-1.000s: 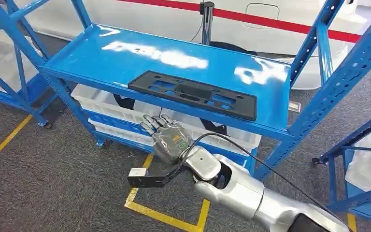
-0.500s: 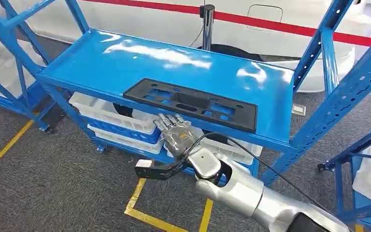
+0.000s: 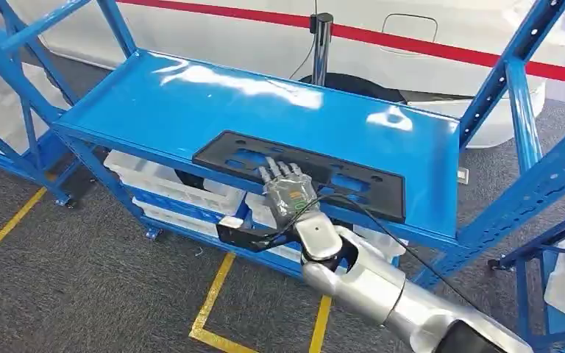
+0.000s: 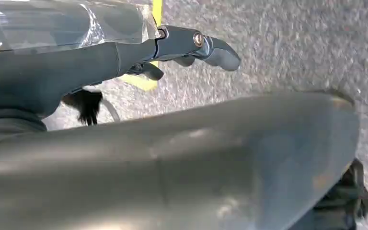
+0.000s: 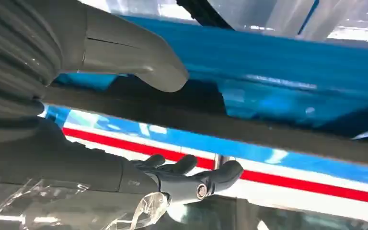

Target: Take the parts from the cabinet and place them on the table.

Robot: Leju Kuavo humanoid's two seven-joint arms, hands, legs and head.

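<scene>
while spread, right hand [image 3: 288, 193] fingers [image 3: 276, 170] overlap black part [image 3: 353, 184].

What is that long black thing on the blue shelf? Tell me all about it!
The black part is a long, flat plate, matte like plastic, with several cut-out holes that the blue shelf shows through. It lies flat along the shelf's front edge. The right hand reaches over its near edge, fingers spread above it; in the right wrist view the thumb sits at that edge. No firm grip shows yet.
</scene>
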